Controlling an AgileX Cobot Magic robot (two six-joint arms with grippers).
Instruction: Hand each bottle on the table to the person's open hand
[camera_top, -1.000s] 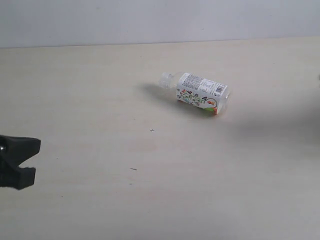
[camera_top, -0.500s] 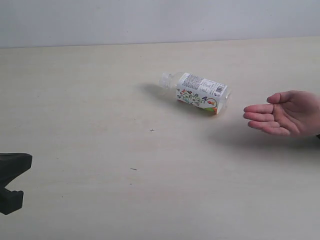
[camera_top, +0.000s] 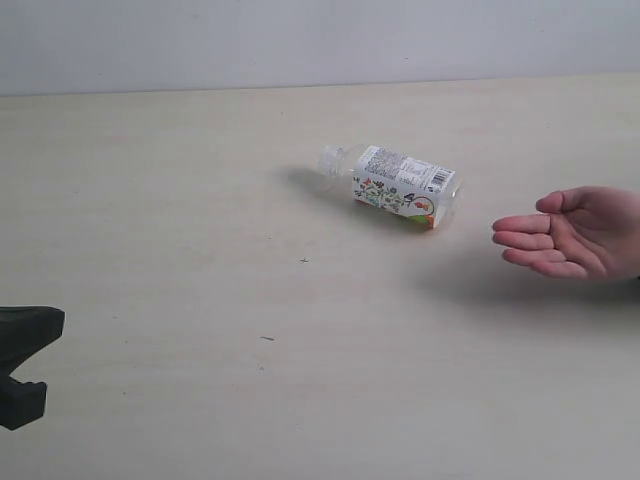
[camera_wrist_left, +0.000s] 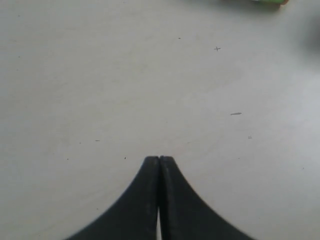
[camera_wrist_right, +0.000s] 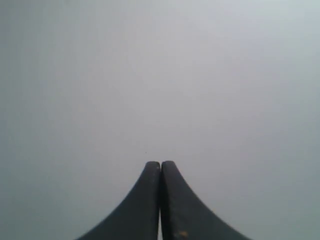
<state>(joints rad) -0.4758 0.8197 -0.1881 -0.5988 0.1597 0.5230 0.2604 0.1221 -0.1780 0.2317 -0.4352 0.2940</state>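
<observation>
Pale cream table (camera_top: 200, 400) fills most of the exterior view, with a plain grey wall (camera_top: 300, 40) behind it. One clear plastic bottle (camera_top: 400, 187) lies on its side a little right of the table's middle. Its white cap points toward the far left, and its white label with green print faces up. The left gripper (camera_wrist_left: 159, 160) sits at the left edge of the exterior view, low over the table and well apart from the bottle. Its black jaws are pressed together with nothing between them. In the left wrist view only a green sliver of the bottle shows at the frame's edge, far ahead of the jaw tips and off to one side.

The right gripper (camera_wrist_right: 160, 163) is also clenched on nothing, and its wrist view shows only a blank grey surface beyond the tips. It does not appear in the exterior view.

The person's hand (camera_top: 570, 232) reaches in from the right edge, palm up, fingers slightly curled and pointing left. It is near the bottle's base but not touching it.
</observation>
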